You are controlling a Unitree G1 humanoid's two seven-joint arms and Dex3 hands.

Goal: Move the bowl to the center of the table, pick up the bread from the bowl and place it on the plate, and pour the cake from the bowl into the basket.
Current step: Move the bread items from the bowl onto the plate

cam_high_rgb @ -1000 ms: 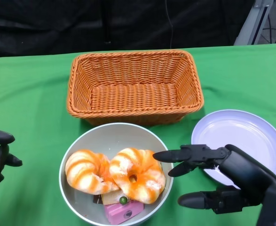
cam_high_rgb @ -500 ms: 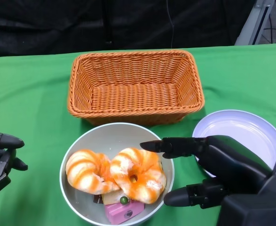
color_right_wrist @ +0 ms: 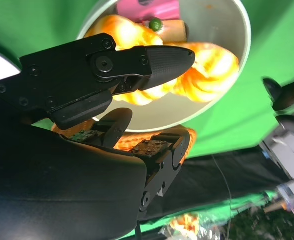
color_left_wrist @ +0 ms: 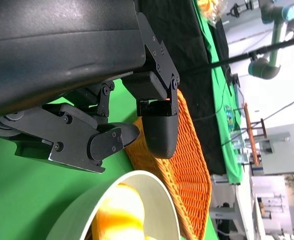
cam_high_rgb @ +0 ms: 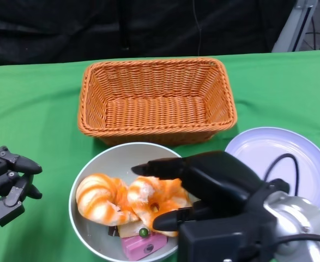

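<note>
The bowl (cam_high_rgb: 94, 164) sits mid-table, just in front of the basket (cam_high_rgb: 156, 98), so that first step looks done. Both breads (cam_high_rgb: 102, 199) and the pink cake (cam_high_rgb: 143, 245) are in it, the plate (cam_high_rgb: 290, 158) is bare, and the basket holds nothing. The right hand (cam_high_rgb: 203, 185) hangs over the nearer bread, fingers spread, gripping nothing, thumb low by the bowl's right rim. The left hand (cam_high_rgb: 7, 183) waits shut over the cloth, well apart from the bowl. The plate lies just right of the bowl, an open path. The basket wall stands close behind, tight for pouring.
</note>
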